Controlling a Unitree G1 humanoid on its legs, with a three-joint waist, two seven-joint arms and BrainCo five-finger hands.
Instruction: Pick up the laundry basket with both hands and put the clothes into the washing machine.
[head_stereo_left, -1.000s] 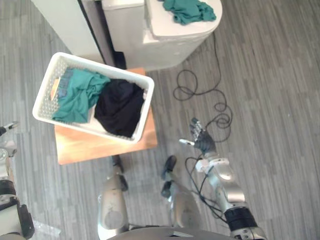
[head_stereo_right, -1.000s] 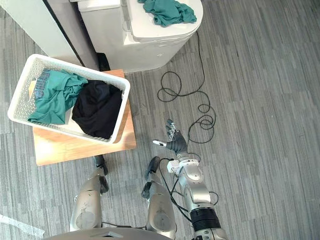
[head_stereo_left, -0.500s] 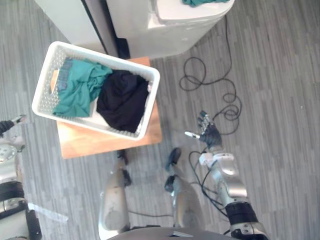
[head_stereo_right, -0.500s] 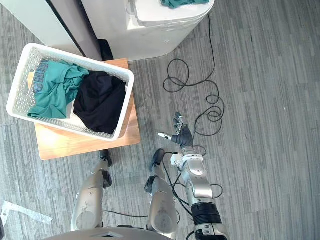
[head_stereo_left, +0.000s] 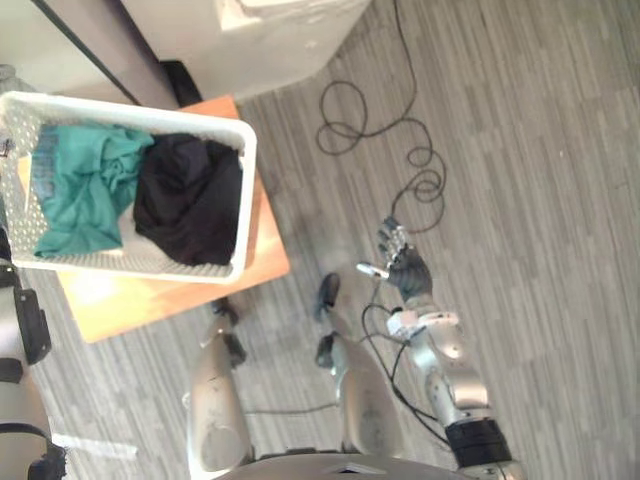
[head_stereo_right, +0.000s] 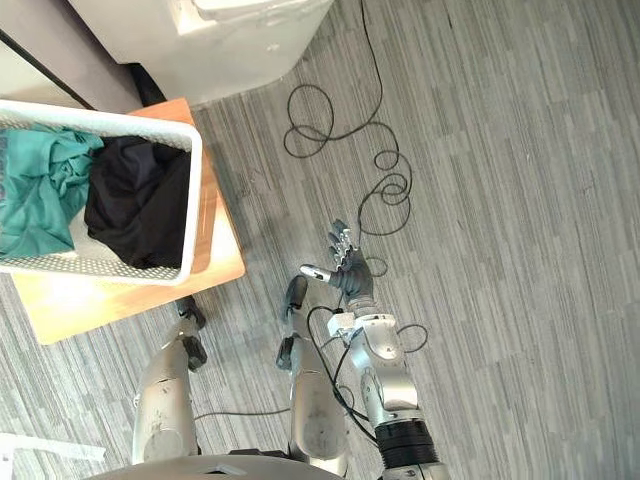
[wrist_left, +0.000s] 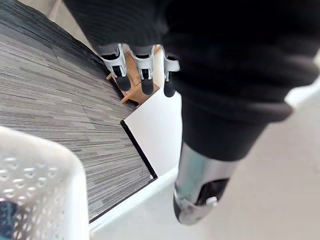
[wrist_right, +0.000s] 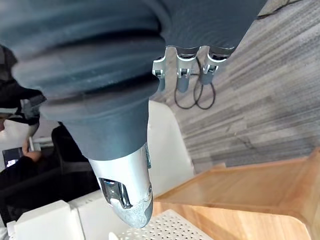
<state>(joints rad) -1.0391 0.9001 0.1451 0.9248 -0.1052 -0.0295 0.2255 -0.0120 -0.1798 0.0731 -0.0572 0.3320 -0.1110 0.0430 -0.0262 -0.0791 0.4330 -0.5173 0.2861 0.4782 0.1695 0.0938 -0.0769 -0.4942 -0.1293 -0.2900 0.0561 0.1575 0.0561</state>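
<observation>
The white laundry basket (head_stereo_left: 130, 262) sits on a wooden stool (head_stereo_left: 150, 300), holding a teal garment (head_stereo_left: 75, 195) and a black garment (head_stereo_left: 190, 205); neither hand has it. Its perforated corner lies close to the left hand (wrist_left: 144, 75), whose fingers are straight and empty. The right hand (head_stereo_left: 405, 272) hangs over bare floor, fingers spread and holding nothing, with the basket well apart from its fingertips on the thumb side. The step in hand looks like the approach to the two-handed grasp (nothing lifted yet). Next, I judge, each hand must reach an opposite rim and curl onto it. The washing machine (head_stereo_left: 270, 30) stands beyond the basket.
</observation>
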